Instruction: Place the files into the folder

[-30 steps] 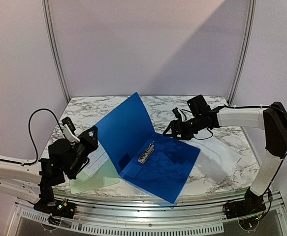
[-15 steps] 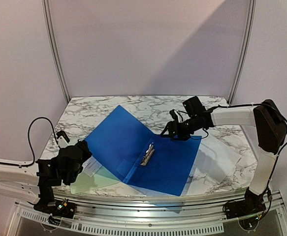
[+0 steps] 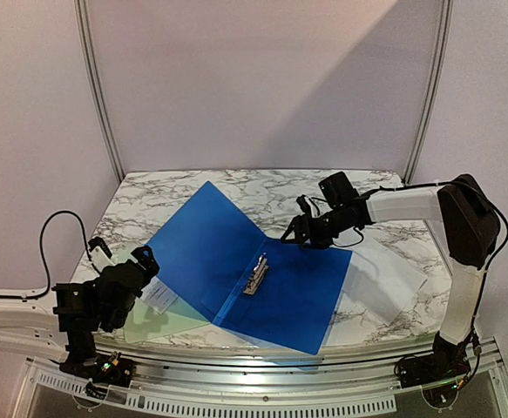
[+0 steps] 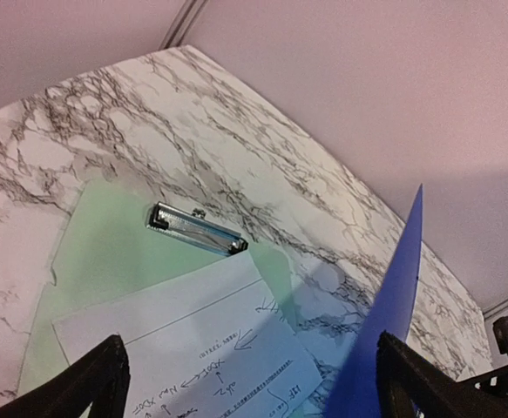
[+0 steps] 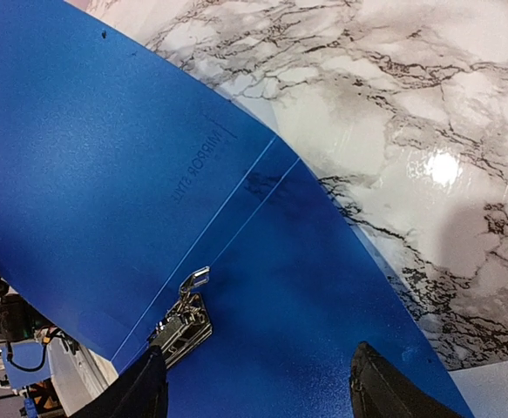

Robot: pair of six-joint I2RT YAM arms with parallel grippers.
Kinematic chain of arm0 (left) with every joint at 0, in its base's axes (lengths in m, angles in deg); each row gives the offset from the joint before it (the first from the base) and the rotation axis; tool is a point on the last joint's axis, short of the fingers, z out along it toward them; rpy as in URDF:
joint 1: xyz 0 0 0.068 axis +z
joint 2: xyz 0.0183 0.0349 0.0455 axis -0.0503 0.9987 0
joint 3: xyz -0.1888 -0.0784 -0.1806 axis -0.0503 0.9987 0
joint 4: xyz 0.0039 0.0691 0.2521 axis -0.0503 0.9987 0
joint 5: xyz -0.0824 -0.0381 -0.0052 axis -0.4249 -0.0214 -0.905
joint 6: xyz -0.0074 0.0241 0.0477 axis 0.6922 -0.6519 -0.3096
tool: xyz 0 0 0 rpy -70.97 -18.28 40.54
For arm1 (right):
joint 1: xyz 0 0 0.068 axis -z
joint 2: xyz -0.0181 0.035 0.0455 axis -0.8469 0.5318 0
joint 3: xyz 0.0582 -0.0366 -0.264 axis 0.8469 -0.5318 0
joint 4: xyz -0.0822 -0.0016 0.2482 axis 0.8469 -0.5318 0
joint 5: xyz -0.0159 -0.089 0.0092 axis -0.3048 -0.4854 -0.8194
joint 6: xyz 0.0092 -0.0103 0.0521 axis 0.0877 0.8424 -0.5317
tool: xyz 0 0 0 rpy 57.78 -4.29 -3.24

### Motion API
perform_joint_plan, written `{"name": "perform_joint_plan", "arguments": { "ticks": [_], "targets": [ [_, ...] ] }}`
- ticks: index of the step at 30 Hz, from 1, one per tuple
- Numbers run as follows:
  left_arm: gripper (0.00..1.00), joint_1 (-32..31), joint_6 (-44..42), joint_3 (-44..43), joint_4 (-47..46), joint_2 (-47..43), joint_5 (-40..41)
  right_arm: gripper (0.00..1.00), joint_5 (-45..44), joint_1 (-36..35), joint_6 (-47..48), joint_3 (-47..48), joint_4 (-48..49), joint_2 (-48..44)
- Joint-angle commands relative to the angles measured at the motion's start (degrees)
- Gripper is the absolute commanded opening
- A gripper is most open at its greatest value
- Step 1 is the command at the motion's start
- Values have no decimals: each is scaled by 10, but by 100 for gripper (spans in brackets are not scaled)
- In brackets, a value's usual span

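Observation:
The blue folder [image 3: 236, 261] lies spread open on the marble table, its metal clip [image 3: 255, 274] along the spine. My left gripper [image 3: 137, 266] is open at the left cover's outer edge and holds nothing. In the left wrist view its jaws [image 4: 254, 392] hover over the smaller slip [image 4: 193, 348] with printed and handwritten lines, and the folder's edge [image 4: 393, 322] rises to the right. My right gripper [image 3: 301, 231] is open above the right cover's far edge, near the spine. In the right wrist view the clip [image 5: 184, 322] sits beside its left finger. The large white sheet [image 3: 384, 283] lies to the right, partly under the folder.
A pale green sheet [image 3: 158, 318] with a silver clip [image 4: 197, 229] lies at the front left under the slip. A black cable [image 3: 53, 235] loops beside the left arm. Metal rails run along the table's near edge [image 3: 262, 361].
The folder's left cover has dropped from standing raised to lying nearly flat. My left gripper has opened, let it go and drawn back toward the near left. The right gripper edged slightly left.

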Motion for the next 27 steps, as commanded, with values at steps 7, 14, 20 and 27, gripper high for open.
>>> {"name": "perform_joint_plan", "arguments": {
  "ticks": [7,14,20,27],
  "targets": [
    [99,10,-64,-144,218,11,95,70,21,-37,-4,62,21,34],
    [99,20,-125,-157,176,52,59,62,56,-95,-34,104,125,83],
    [99,25,-159,-174,172,48,37,57,68,-127,-61,134,190,139],
    [100,26,-290,-213,151,6,-7,56,47,-130,-58,135,207,177]
  ]
}}
